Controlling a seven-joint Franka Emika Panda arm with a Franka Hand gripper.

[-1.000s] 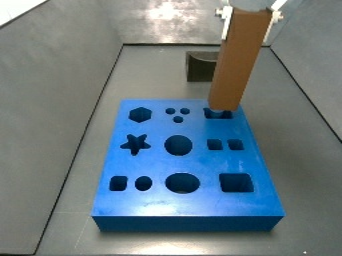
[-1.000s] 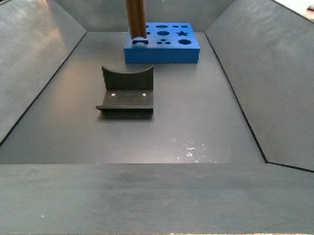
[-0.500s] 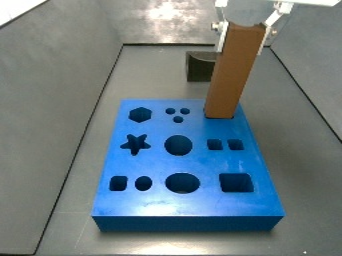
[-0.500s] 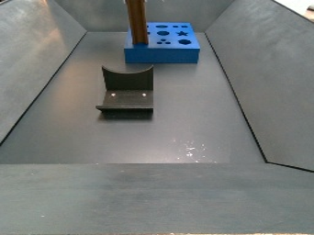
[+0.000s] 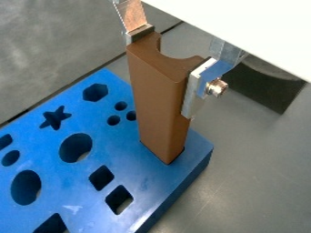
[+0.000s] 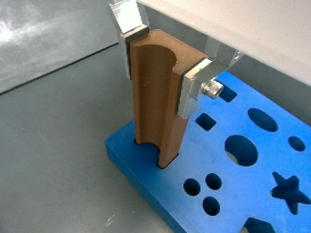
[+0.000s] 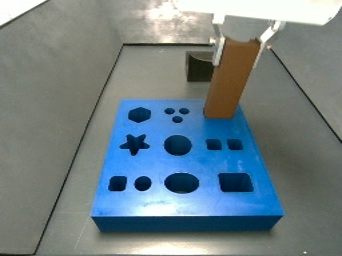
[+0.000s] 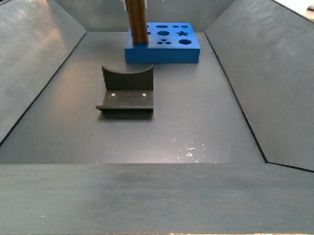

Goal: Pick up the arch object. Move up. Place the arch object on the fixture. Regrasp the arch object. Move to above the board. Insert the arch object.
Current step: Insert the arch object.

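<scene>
The arch object (image 7: 227,80), an orange-brown block with a channel along one face, stands upright in both side views. My gripper (image 7: 247,35) is shut on its upper end. Both wrist views show a silver finger (image 5: 201,82) pressed on each side of the arch object (image 5: 158,100), with the gripper (image 6: 161,50) straddling its top. Its lower end meets the blue board (image 7: 174,170) at the far right corner, where it seems sunk into a cutout. The dark fixture (image 8: 127,92) sits apart from the board (image 8: 172,46) on the floor.
Grey sloping walls (image 8: 43,83) enclose the floor on both sides. The board (image 5: 73,155) carries star, hexagon, round and square cutouts. The fixture (image 7: 198,66) stands just behind the board's far edge.
My gripper has come down with the arch object. The block's lower end has dropped from just above the board onto its corner cutout, which it now covers.
</scene>
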